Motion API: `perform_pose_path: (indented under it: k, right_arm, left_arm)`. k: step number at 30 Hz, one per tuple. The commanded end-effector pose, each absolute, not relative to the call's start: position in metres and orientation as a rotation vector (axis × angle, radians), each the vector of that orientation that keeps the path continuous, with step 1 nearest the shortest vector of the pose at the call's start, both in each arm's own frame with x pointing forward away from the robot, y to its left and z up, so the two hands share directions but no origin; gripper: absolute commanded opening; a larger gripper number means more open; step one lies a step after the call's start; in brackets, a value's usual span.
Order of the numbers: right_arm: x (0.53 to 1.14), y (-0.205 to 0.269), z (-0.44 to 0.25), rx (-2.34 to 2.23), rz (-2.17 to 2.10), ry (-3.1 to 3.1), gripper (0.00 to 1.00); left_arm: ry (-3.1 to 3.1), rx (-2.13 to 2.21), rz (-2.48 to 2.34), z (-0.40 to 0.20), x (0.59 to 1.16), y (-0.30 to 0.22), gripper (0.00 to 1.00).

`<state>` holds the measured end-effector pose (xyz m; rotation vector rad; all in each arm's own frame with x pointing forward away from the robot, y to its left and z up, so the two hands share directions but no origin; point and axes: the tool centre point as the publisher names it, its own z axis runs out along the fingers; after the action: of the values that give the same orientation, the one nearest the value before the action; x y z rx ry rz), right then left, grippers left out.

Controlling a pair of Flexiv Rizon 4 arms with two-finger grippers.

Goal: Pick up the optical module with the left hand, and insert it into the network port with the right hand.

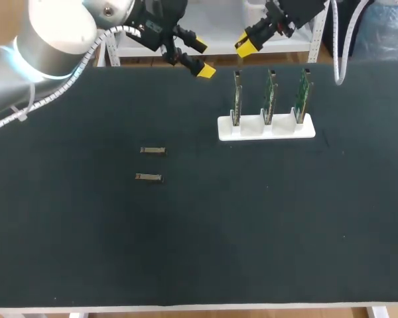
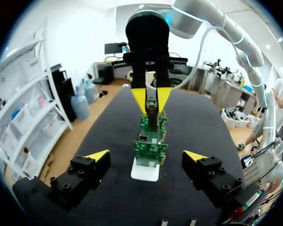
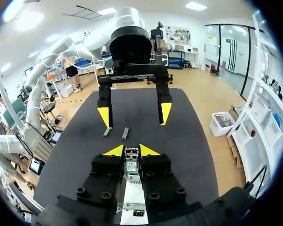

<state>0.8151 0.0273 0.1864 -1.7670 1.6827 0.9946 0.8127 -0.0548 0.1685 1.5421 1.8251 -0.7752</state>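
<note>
Now the right gripper, holding an optical module, should insert it into a board's network port.

1. Two optical modules, slim metallic grey bars, lie flat on the black desk (image 1: pixel 86 252), left of its middle. The farther optical module (image 1: pixel 153 150) and the nearer optical module (image 1: pixel 148 177) are parallel, close together but not touching.
2. Three green circuit boards (image 1: pixel 270 97) stand upright on edge, side by side in a white holder (image 1: pixel 266 127), right of the middle toward the desk's back and well apart from the modules.
3. A silvery network port (image 2: pixel 144 138) sits near one board's top.
</note>
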Motion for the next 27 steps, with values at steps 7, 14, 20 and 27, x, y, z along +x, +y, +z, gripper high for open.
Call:
perform_pose_path:
  k: [7, 14, 20, 27]
  right_arm:
    - [0.8235, 0.0262, 0.1837, -2.008, 1.391, 1.578, 0.00]
    - [0.8187, 0.0277, 0.1803, -2.004, 1.405, 1.576, 0.00]
    - [0.8177, 0.0300, 0.1784, -1.999, 1.412, 1.577, 0.00]
    - [0.8206, 0.0318, 0.1782, -1.986, 1.400, 1.587, 0.00]
  left_arm:
    - [1.827, 1.542, -0.772, 0.1686, 0.8119, -0.0547, 1.00]
    - [1.827, 1.542, -0.772, 0.1686, 0.8119, -0.0547, 1.00]
    - [1.827, 1.542, -0.772, 0.1686, 0.8119, -0.0547, 1.00]
    - [1.827, 1.542, -0.772, 0.1686, 0.8119, -0.0547, 1.00]
